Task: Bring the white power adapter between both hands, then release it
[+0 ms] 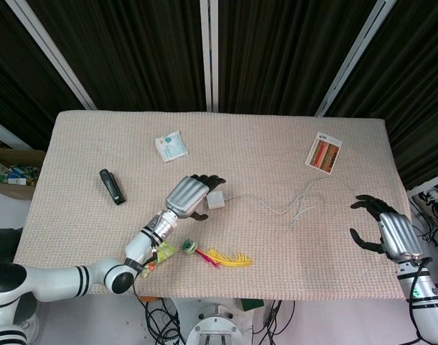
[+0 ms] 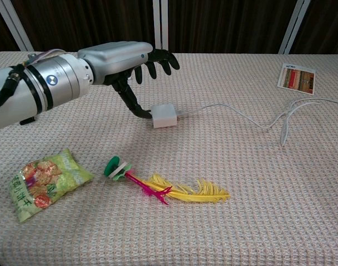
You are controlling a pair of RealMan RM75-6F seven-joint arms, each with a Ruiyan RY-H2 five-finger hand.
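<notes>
The white power adapter (image 1: 216, 200) (image 2: 164, 115) lies flat on the woven table cover, a little left of the table's middle. Its white cable (image 1: 298, 205) (image 2: 257, 119) trails off to the right in loops. My left hand (image 1: 190, 194) (image 2: 122, 58) hovers just left of and above the adapter. Its thumb reaches down to the adapter's left edge, while the other fingers are spread in the air above it. My right hand (image 1: 383, 226) is far off at the table's right edge, fingers apart and holding nothing. The chest view does not show it.
A green snack bag (image 2: 44, 183) (image 1: 160, 255) and a yellow-and-pink feather toy (image 2: 169, 188) (image 1: 219, 256) lie near the front edge. A black device (image 1: 112, 186) and a white packet (image 1: 171, 146) lie at the left, and a printed card (image 1: 324, 152) (image 2: 296, 77) at the back right.
</notes>
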